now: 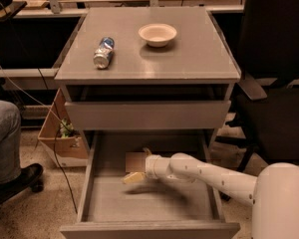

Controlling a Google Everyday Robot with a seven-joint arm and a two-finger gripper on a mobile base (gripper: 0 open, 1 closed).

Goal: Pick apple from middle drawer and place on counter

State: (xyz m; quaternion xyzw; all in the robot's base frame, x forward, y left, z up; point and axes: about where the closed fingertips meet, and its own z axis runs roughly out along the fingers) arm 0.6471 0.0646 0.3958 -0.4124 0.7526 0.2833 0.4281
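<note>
The apple (134,162) shows as a small reddish-brown shape on the floor of the open middle drawer (149,230), near its back. My gripper (138,165) reaches into the drawer from the right on a white arm (214,176). It is open, with one cream finger (133,178) in front of the apple and the other just behind it. I cannot tell whether the fingers touch the apple. The grey counter (194,59) is the cabinet's top slab, above the drawers.
A crushed silver-blue can (103,53) and a cream bowl (157,34) sit on the counter. The shallower upper drawer (147,114) is slightly out above my arm. A cardboard box (60,143) and a person's leg (2,138) are at left, and a black chair (279,108) at right.
</note>
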